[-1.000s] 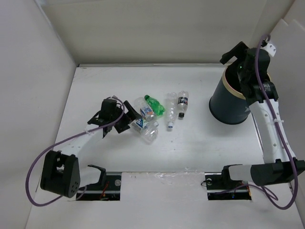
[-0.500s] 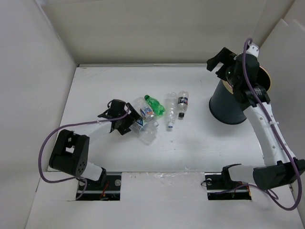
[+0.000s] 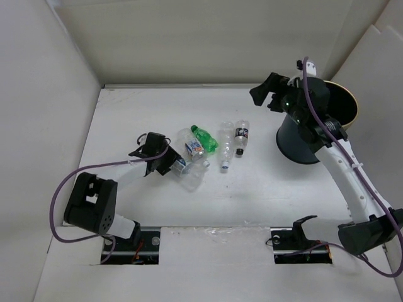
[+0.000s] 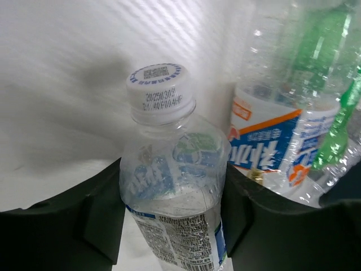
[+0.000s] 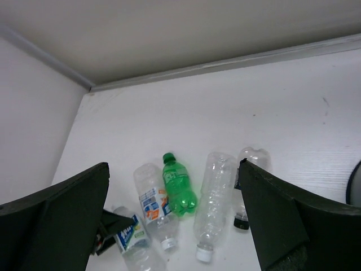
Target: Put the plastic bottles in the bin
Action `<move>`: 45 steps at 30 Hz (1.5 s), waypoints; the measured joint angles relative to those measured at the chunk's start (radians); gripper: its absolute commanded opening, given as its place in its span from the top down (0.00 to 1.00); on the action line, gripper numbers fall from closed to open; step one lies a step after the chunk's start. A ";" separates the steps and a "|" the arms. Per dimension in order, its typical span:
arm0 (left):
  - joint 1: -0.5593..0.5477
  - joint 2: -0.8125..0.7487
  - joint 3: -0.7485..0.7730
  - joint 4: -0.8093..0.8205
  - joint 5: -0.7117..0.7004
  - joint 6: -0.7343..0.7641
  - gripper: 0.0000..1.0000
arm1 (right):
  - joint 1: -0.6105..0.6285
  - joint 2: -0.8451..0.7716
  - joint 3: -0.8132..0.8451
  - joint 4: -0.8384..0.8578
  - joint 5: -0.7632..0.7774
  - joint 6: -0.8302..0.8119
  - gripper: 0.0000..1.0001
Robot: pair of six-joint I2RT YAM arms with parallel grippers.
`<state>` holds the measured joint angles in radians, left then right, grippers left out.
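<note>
My left gripper [image 4: 172,217] is shut on a clear plastic bottle [image 4: 169,186] with a blue label and white cap; both fingers press its sides. The top view shows this left gripper [image 3: 171,163] and held bottle [image 3: 189,174] low at the table's left-centre. Beside it lie a blue-and-orange labelled bottle [image 3: 192,146], a green bottle [image 3: 205,139], a clear bottle [image 3: 225,147] and a black-labelled bottle [image 3: 240,138]. The dark bin [image 3: 305,138] stands at the right. My right gripper [image 3: 264,94] hangs open and empty in the air, left of the bin's rim.
White walls enclose the table on the left, back and right. The right wrist view looks down on the green bottle [image 5: 179,183] and the clear bottle [image 5: 217,197] between its spread fingers [image 5: 62,220]. The arm bases stand at the near edge.
The left gripper has gone from wide open to shut on the blue-labelled bottle. The right arm has swung left from above the bin to the air beside its rim.
</note>
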<state>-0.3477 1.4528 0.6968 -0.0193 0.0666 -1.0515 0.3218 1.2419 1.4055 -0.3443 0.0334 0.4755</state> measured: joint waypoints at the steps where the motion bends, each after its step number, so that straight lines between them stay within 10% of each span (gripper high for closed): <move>1: 0.001 -0.018 -0.006 -0.026 -0.022 -0.001 1.00 | 0.013 0.000 0.000 0.000 -0.017 -0.011 0.00; 13: 0.002 -0.473 0.048 -0.283 -0.168 0.147 1.00 | 0.289 0.034 -0.069 0.018 -0.345 -0.239 0.00; 36: 0.010 -0.504 0.270 -0.340 0.174 0.469 1.00 | 0.595 0.414 0.012 0.176 -0.440 -0.309 0.00; 39: 0.010 -0.505 0.270 -0.351 0.160 0.473 1.00 | 0.610 0.422 0.014 0.181 -0.403 -0.293 0.14; 41: 0.010 -0.505 0.272 -0.352 0.143 0.471 1.00 | 0.615 0.422 0.014 0.180 -0.358 -0.259 0.50; 45: 0.014 -0.507 0.286 -0.351 0.116 0.470 1.00 | 0.617 0.423 0.015 0.204 -0.335 -0.225 0.45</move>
<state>-0.3332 0.9463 0.9829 -0.3706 0.1825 -0.5819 0.9386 1.6646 1.4204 -0.1398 -0.3019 0.2501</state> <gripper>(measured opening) 0.542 0.642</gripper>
